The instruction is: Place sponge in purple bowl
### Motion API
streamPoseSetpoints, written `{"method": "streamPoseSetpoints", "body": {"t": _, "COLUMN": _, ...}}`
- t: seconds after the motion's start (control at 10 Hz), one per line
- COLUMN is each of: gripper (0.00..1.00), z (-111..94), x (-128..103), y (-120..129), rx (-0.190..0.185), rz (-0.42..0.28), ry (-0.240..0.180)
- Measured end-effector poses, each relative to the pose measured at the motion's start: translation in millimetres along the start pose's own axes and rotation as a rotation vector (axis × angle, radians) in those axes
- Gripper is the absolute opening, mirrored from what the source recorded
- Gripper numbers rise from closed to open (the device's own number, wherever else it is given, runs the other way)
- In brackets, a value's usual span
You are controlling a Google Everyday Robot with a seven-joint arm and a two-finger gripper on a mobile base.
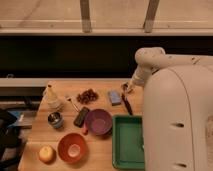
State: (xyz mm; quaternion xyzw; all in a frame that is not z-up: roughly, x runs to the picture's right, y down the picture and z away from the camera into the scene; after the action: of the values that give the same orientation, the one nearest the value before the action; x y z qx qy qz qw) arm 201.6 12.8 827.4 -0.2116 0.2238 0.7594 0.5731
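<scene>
The sponge is a small flat grey-blue block lying on the wooden table toward the back right. The purple bowl stands in front of it, near the table's middle, and holds nothing that I can see. My gripper hangs at the end of the white arm, just right of the sponge and well above the table. It holds nothing that I can see.
A flat black rectangular object lies left of the purple bowl. An orange bowl, a yellow fruit, a small dark cup, a pale bottle, a pile of dark red bits and a green tray share the table.
</scene>
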Motion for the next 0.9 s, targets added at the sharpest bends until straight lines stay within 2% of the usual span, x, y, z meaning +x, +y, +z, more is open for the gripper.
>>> {"method": "streamPoseSetpoints", "body": {"t": 0.7, "gripper": 0.65, "z": 0.3, "x": 0.3, "y": 0.1, "rx": 0.002, "rz": -0.002, "ry": 0.001}}
{"method": "streamPoseSetpoints", "body": {"t": 0.9, "gripper": 0.65, "z": -1.6, "x": -1.1, "y": 4.8, "rx": 0.028, "rz": -0.038, "ry": -0.011}}
